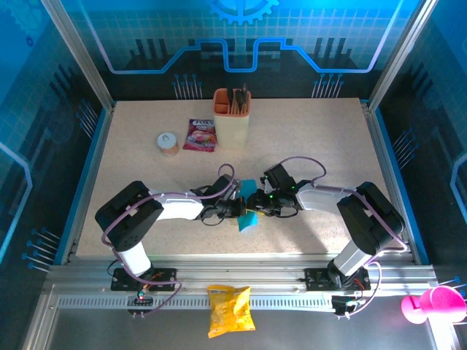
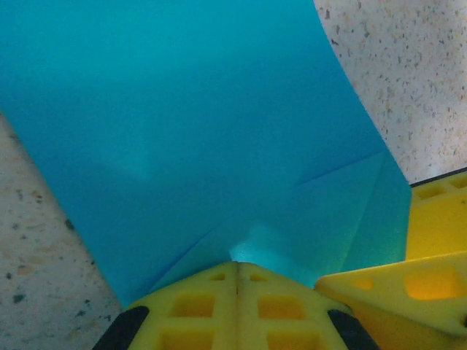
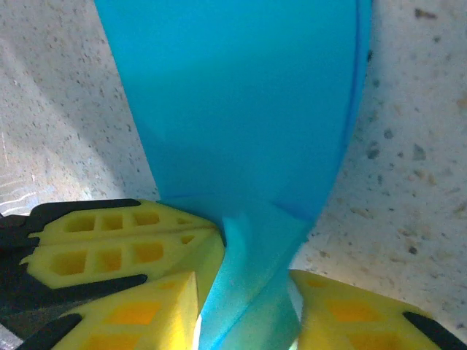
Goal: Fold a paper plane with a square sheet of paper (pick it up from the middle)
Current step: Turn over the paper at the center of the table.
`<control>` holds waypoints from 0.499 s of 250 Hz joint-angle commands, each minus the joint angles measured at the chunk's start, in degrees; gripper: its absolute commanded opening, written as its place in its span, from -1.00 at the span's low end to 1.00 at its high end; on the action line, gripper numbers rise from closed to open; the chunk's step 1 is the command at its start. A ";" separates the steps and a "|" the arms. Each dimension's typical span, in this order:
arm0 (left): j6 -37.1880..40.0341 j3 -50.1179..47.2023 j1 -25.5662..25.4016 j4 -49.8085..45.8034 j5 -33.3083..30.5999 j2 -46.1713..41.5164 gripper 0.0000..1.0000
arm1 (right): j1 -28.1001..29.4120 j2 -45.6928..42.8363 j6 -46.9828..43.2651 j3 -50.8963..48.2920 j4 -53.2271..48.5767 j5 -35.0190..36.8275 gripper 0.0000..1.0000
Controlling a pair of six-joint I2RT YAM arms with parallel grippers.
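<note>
Top external: square sheet of paper mostly gripper-hidden.

One table carries the scene, with two robot arms, a left arm and a right arm, each ending in one end effector: the left end effector and the right end effector, two in all. One square sheet of paper lies between them. There is one beige cup, one pink-purple packet, one small round jar, one yellow snack bag and one pink object.
</note>
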 commanded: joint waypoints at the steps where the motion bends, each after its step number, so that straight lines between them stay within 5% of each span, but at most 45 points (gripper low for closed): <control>1: 1.33 -1.97 -0.31 -1.38 1.11 1.35 -0.88 | 0.07 1.16 -1.40 1.83 3.50 0.29 -0.25; 125: 1.77 -2.30 -0.31 -1.44 1.37 1.30 -0.89 | -5.99 3.74 -7.24 0.28 9.58 -3.78 -0.26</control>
